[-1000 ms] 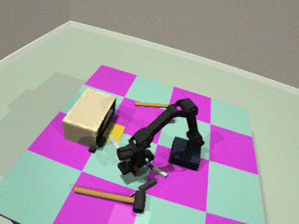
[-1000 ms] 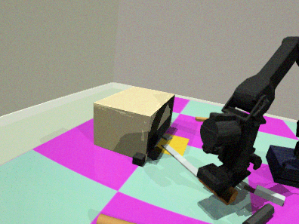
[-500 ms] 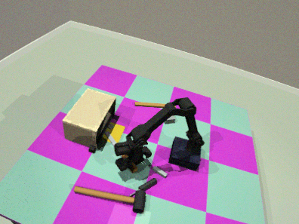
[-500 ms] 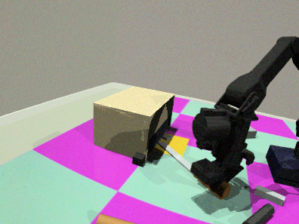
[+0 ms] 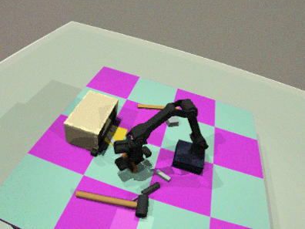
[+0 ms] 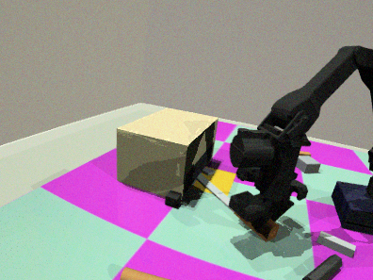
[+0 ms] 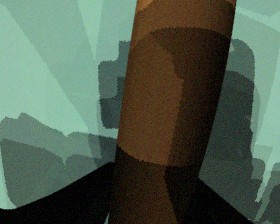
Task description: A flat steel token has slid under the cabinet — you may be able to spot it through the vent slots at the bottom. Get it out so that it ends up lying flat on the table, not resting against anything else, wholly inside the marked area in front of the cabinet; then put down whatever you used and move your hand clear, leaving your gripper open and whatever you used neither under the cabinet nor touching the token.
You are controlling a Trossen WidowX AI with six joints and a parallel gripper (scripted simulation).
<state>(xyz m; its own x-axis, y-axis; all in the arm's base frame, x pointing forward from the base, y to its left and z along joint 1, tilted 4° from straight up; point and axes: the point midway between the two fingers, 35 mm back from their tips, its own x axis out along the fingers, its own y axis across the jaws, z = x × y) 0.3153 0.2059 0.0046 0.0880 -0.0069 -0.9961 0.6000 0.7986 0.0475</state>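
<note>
The cream cabinet (image 5: 90, 109) (image 6: 162, 126) stands at the left, its dark front facing the yellow marked area (image 5: 121, 133) (image 6: 226, 180). My gripper (image 5: 130, 164) (image 6: 259, 220) (image 7: 150, 177) is shut on the brown handle (image 6: 270, 231) (image 7: 167, 100) of a long tool, low over the table. The tool's flat pale blade (image 5: 112, 139) (image 6: 218, 190) slants from the handle across the marked area to the cabinet's front. A small grey patch shows at the blade's far end; I cannot tell whether it is the tool or the token. The token is not clearly visible.
A mallet (image 5: 108, 200) and a dark-handled tool (image 5: 150, 188) (image 6: 324, 267) lie nearer the camera. A pale bar (image 5: 162, 175) (image 6: 336, 244) lies beside the gripper. A grey block (image 5: 172, 122) (image 6: 309, 164) and wooden stick (image 5: 150, 106) lie behind the arm. A black block (image 5: 95, 152) (image 6: 173, 199) sits by the cabinet's corner.
</note>
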